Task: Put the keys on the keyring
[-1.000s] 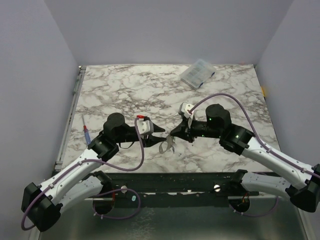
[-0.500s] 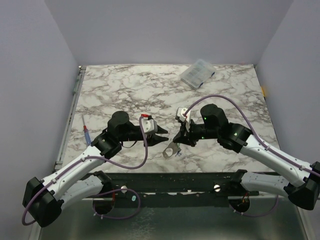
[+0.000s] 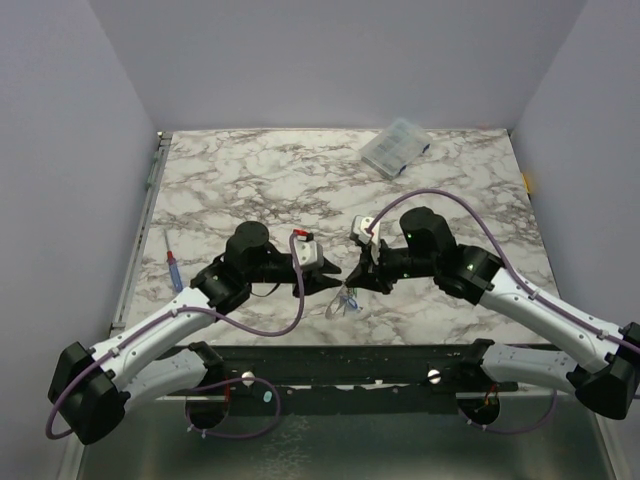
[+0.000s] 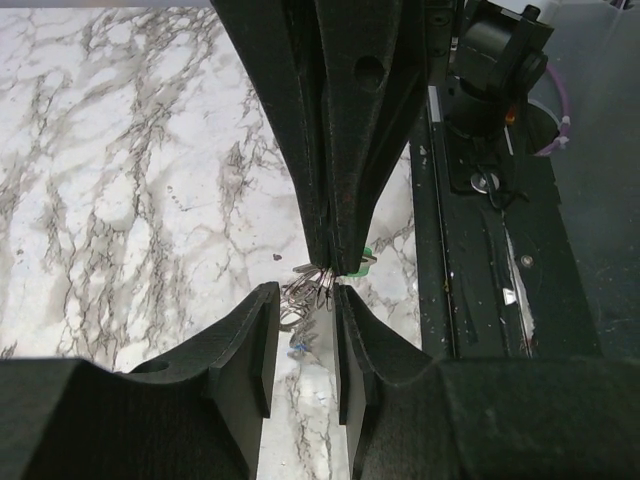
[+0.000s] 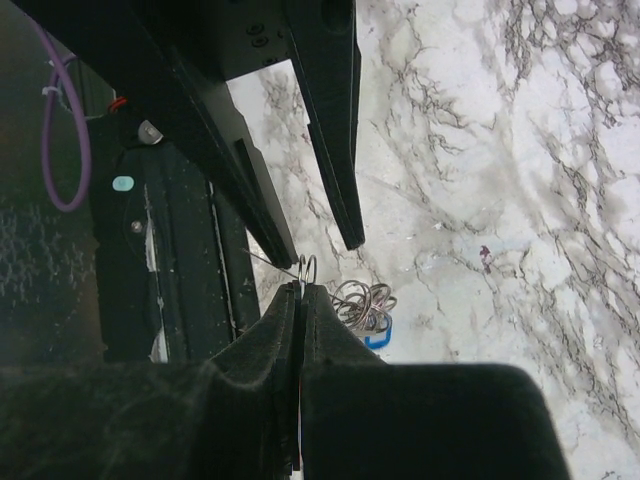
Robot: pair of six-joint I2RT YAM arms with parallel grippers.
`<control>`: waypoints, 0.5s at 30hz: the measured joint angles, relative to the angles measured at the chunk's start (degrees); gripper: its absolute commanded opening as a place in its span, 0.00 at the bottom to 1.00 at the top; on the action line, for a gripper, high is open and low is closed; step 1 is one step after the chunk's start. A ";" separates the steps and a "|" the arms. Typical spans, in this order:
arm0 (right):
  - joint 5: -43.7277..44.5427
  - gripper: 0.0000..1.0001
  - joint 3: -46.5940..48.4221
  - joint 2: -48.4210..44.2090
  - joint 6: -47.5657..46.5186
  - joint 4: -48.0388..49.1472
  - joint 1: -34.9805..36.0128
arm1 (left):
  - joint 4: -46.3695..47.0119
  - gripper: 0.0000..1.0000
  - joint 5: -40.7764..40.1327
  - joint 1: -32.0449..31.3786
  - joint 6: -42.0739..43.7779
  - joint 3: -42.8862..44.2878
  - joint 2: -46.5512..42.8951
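The left end effector (image 3: 330, 277) has slid in toward the right end effector (image 3: 353, 280) over the last second. Before, there was a clear gap between their tips. Now the tips almost meet above the near part of the white marble table (image 3: 250, 180). The right arm has hardly moved in the last half second. To me this looks like the start of a two-handed step, so the job is likely still in the middle.

The thin silvery wire keyring (image 5: 365, 297) hangs just under the two tips, above the table. The right end effector is pressed tight together and pinches one thin loop of the keyring. The left end effector's fingers (image 5: 335, 150) are spread apart, with that loop sitting between their tips. They do not seem to squeeze it.

The tiny silvery key with the blue plastic head (image 5: 378, 335) dangles right below the loops. The tiny silvery key with the green plastic head (image 4: 365, 255) peeks out beside the right tips. I cannot tell if either key is really on the ring yet.

Both arms reach forward and bend inward, well above the table. The end effectors point at each other, tip to tip.
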 measured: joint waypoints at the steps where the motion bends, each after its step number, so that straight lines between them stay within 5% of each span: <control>1: -0.07 0.01 0.15 0.20 -0.04 -0.17 0.00 | -0.09 0.33 0.02 -0.13 -0.02 0.00 0.09; 7: -1.01 0.01 0.55 0.48 -0.33 -0.22 0.00 | -0.46 0.32 0.07 -0.59 0.00 0.00 1.05; 15: -1.57 0.01 0.55 0.48 -0.37 -0.24 -0.04 | -0.76 0.15 0.42 -1.03 -0.02 0.20 1.57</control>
